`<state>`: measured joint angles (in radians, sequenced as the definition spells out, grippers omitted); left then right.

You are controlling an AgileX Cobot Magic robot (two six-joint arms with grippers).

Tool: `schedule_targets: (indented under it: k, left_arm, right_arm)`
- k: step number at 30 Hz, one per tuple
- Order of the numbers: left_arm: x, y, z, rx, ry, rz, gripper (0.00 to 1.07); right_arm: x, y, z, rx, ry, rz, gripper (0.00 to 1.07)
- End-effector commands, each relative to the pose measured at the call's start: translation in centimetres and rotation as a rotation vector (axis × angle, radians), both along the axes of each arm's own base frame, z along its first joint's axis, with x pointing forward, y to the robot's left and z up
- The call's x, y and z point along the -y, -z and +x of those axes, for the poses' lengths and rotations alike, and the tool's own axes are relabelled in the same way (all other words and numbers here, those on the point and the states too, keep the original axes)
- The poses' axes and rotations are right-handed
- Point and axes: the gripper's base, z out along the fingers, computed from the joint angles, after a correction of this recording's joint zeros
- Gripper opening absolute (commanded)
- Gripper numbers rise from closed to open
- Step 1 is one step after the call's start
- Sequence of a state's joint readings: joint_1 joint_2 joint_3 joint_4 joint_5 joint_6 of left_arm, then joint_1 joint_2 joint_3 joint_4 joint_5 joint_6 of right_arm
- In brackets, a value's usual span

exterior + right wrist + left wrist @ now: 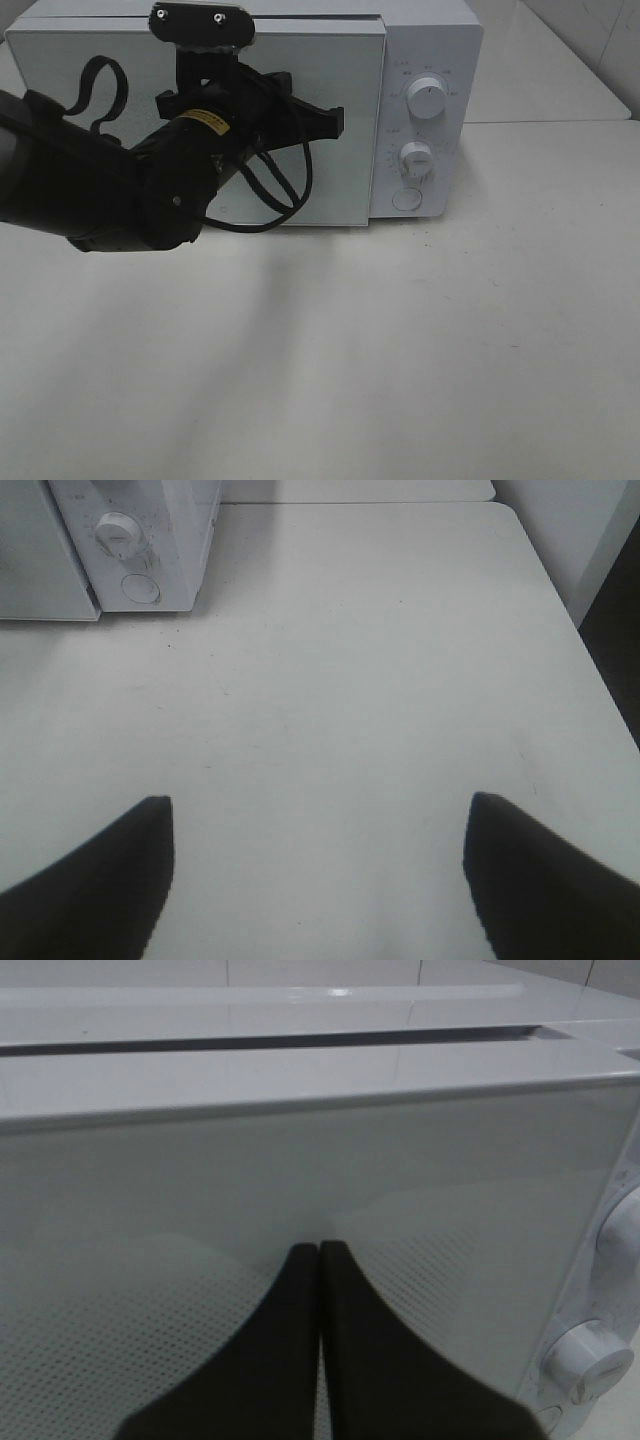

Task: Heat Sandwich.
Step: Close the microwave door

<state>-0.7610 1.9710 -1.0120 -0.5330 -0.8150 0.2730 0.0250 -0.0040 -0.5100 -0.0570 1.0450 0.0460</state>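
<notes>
The white microwave (430,40) stands at the back of the table. Its pale door (340,90) faces me, with a thin dark gap along its top edge in the left wrist view. My left gripper (318,1248) is shut and empty, its fingertips pressed against the door front (450,1180). In the exterior high view the left gripper (205,65) is at the upper middle of the door. My right gripper (320,800) is open and empty above the bare table; it is out of the exterior high view. The sandwich is not in view.
The control panel has an upper knob (427,100), a lower knob (416,160) and a round button (406,198). The white table (400,350) stretches in front of the microwave. The table's right edge (600,680) shows in the right wrist view, as does the microwave (150,520).
</notes>
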Motion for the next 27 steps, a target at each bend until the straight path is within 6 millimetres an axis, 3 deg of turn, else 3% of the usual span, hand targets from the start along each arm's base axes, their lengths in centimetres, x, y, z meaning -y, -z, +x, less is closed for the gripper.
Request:
schedule_targets:
  k: [1,9,27]
  left_arm:
    - [0.2,-0.5,1.2,0.02,-0.033,-0.014,0.0]
    - [0.3,-0.6,3.5,0.024,-0.06,-0.032,0.0]
    - [0.6,-0.7,2.9,-0.005,-0.02,-0.011,0.0]
  right_arm:
    - [0.0,0.1,-0.3,0.029,0.005,-0.006,0.76]
    - [0.0,0.1,-0.3,0.029,0.005,-0.006,0.76]
    - [0.0,0.1,-0.3,0.029,0.007,-0.003,0.76]
